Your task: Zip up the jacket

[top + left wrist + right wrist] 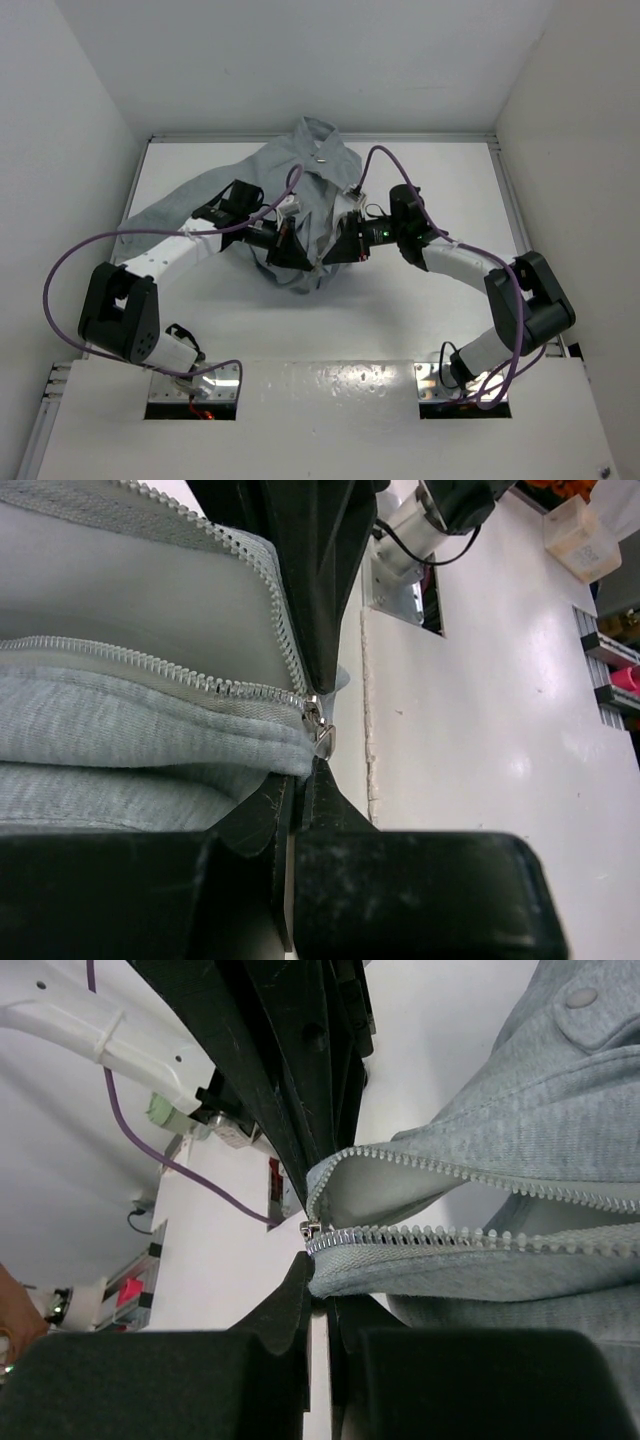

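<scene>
From above, the jacket lies crumpled at the middle of the table, toward the back, with one sleeve trailing out to the left, partly under the left arm. The left gripper and right gripper meet at its near edge, almost touching. Their black bodies cover the zipper there, so neither grip can be read in this view.

The left wrist camera shows what the overhead hides. The left gripper's jaws are pressed together on the hem corner just below the zipper slider. The two rows of teeth part from the slider and run off the left edge, paler lining between them. A black part fills the top of the frame, too close to identify.

The right wrist camera sees the same spot from the other side. The right gripper is just starting to open on the hem beneath the slider, though the pinched fabric is lost in shadow. This view also shows a snap stud on a flap at upper right, and a purple cable.
</scene>
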Controlling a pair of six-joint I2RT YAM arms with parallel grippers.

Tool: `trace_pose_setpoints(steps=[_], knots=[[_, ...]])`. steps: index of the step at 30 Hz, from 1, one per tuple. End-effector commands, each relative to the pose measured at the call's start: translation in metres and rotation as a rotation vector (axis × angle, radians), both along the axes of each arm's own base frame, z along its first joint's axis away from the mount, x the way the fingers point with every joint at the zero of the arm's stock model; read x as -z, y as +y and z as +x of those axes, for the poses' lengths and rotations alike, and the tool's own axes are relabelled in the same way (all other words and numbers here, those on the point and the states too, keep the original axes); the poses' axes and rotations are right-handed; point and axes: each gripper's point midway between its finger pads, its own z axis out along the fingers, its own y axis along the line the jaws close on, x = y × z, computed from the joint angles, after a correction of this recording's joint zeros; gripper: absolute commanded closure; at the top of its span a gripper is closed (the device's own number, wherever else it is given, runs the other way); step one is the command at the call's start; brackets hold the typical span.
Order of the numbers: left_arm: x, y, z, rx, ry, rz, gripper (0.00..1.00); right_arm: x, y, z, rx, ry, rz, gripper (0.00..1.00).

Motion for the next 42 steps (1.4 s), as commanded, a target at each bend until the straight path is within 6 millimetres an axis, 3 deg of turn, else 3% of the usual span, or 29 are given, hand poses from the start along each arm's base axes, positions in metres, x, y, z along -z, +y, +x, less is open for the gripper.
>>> trace_pose_setpoints(steps=[1,3,4,5,7,8,9,10,11,14,15,18,19,20,21,22,23,24,25,26,27,29,30,32,38,42], knots=[[0.025,0.007,-0.027,0.031,0.157,0.081,1.0,-0.032,-0.008,0.026,0.063,-0.151,0.069,0.93],[0.024,0.005,-0.026,0.037,0.171,0.075,1.0,-0.03,-0.011,0.023,0.062,-0.14,0.051,0.8],[0.024,0.005,-0.027,0.034,0.181,0.077,1.0,-0.024,-0.014,0.024,0.066,-0.168,0.04,0.67],[0.026,0.005,-0.027,0.038,0.196,0.074,1.0,-0.022,-0.018,0.018,0.073,-0.139,0.013,0.61],[0.026,0.002,-0.023,0.031,0.22,0.079,1.0,-0.016,-0.026,0.027,0.13,-0.186,-0.035,0.56],[0.029,0.002,-0.023,0.033,0.25,0.08,1.0,-0.01,-0.035,0.019,0.132,-0.217,-0.091,0.55],[0.027,0.0,-0.021,0.035,0.261,0.074,1.0,-0.005,-0.041,0.027,0.185,-0.249,-0.134,0.55],[0.026,-0.002,-0.018,0.032,0.266,0.074,1.0,0.0,-0.045,0.022,0.184,-0.252,-0.165,0.57],[0.025,-0.003,-0.02,0.037,0.297,0.066,1.0,-0.004,-0.053,0.021,0.194,-0.346,-0.192,0.59],[0.023,-0.006,-0.015,0.04,0.309,0.057,1.0,-0.013,-0.057,0.012,0.192,-0.358,-0.206,0.62],[0.026,-0.006,-0.015,0.04,0.32,0.061,1.0,-0.007,-0.059,0.0,0.162,-0.303,-0.225,0.62],[0.029,-0.007,-0.013,0.045,0.338,0.059,1.0,-0.002,-0.054,-0.035,0.059,-0.357,-0.233,0.58],[0.028,-0.008,-0.014,0.049,0.363,0.051,1.0,0.001,-0.06,-0.033,0.085,-0.509,-0.282,0.56],[0.03,-0.01,-0.013,0.05,0.389,0.051,1.0,0.008,-0.049,-0.052,0.013,-0.585,-0.298,0.51],[0.029,-0.008,-0.011,0.051,0.406,0.035,1.0,0.029,-0.058,-0.042,0.028,-0.74,-0.394,0.49],[0.027,-0.009,-0.013,0.054,0.42,0.028,1.0,0.04,-0.062,-0.046,0.045,-0.826,-0.45,0.47],[0.028,-0.009,-0.013,0.055,0.446,0.026,1.0,0.043,-0.053,-0.049,0.031,-0.941,-0.43,0.41],[0.028,-0.009,-0.013,0.055,0.446,0.026,1.0,0.058,-0.063,-0.041,0.065,-0.999,-0.505,0.39],[0.031,-0.009,-0.013,0.052,0.466,0.033,1.0,0.046,-0.053,-0.04,0.088,-1.077,-0.465,0.37],[0.031,-0.009,-0.013,0.052,0.467,0.033,1.0,0.046,-0.058,-0.031,0.139,-1.114,-0.51,0.37],[0.031,-0.009,-0.014,0.048,0.486,0.039,1.0,0.05,-0.052,-0.037,0.113,-1.181,-0.493,0.37],[0.031,-0.009,-0.015,0.044,0.501,0.042,1.0,0.043,-0.049,-0.027,0.167,-1.262,-0.512,0.39],[0.032,-0.008,-0.017,0.038,0.528,0.05,1.0,0.037,-0.038,-0.031,0.168,-1.332,-0.459,0.42],[0.029,-0.006,-0.024,0.04,0.538,0.045,1.0,0.039,-0.037,-0.027,0.184,-1.408,-0.487,0.45],[0.027,0.001,-0.031,-0.01,0.56,0.075,1.0,0.008,-0.015,-0.05,0.213,-1.666,-0.322,0.56],[0.031,0.001,-0.029,-0.059,0.574,0.093,1.0,0.003,-0.006,-0.079,0.13,-1.846,-0.19,0.55]])
